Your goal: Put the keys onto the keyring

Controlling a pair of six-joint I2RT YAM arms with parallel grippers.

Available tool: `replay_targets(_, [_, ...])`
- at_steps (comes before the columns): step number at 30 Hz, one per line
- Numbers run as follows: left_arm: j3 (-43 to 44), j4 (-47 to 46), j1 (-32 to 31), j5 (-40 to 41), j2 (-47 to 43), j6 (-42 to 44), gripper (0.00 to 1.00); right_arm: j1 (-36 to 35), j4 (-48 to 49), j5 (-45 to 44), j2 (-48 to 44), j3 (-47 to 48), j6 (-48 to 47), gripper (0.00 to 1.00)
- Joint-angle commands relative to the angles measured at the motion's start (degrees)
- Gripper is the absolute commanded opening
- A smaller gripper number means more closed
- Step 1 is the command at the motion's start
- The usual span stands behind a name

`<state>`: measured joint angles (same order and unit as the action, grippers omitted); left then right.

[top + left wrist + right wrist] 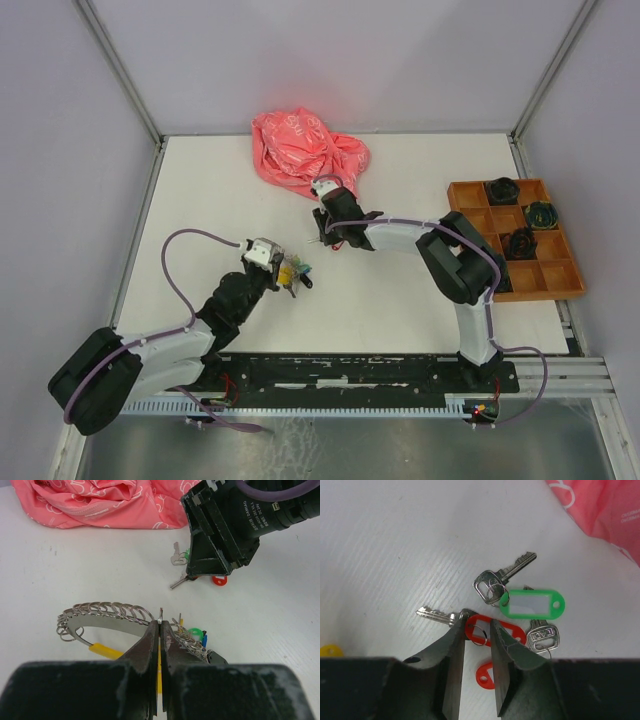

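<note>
The keyring point(107, 611), a thin silver wire loop strung with many small rings and yellow, green and blue tags, hangs from my left gripper point(161, 625), whose jaws are shut on its wire. From above, that left gripper point(288, 272) sits left of centre with the keyring point(297, 270) at its tip. The keys point(502, 577) lie loose on the white table with a green tag point(532, 603) and a red tag point(495, 630). My right gripper point(479, 625) stands low over them. Its jaws are narrowed around the red tag's small ring with a gap still showing. A second red tag point(485, 674) lies under it.
A crumpled pink bag point(305, 150) lies just behind the keys, close to my right gripper point(327, 238). An orange compartment tray point(545, 293) with black items point(501, 190) stands at the right edge. Grey walls enclose the white table.
</note>
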<state>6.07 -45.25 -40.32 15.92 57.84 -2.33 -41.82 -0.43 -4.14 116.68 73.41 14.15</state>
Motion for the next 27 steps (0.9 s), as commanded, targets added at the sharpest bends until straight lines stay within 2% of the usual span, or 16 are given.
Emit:
replay_targets(1, [2.63, -3.00, 0.04, -0.74, 0.06, -1.26, 0.03, 0.22, 1.96, -0.69, 0.25, 1.60, 0.96, 0.34])
replay_targets(3, [2.70, -3.00, 0.01, -1.05, 0.08, -1.19, 0.03, 0.21, 2.13, -0.39, -0.18, 0.93, 0.77, 0.32])
replay_targets(6, [2.72, -3.01, 0.01, -1.60, 0.08, -1.02, 0.03, 0.25, 1.52, 0.40, -1.30, 0.69, -0.06, 0.17])
replay_targets(11, [2.72, -3.15, 0.04, -2.81, 0.08, -0.75, 0.03, 0.21, -1.51, 1.60, -5.34, 1.02, -2.27, 0.01])
replay_targets(17, [2.90, -3.11, 0.01, -4.78, -0.09, -0.37, 0.03, 0.18, -9.78, 1.65, -12.15, 1.09, -5.14, 0.01])
replay_targets(27, [3.63, -3.59, -0.02, -10.18, 0.92, 0.41, 0.03, 0.05, -30.50, -2.72, -27.09, -3.59, -4.69, 0.01])
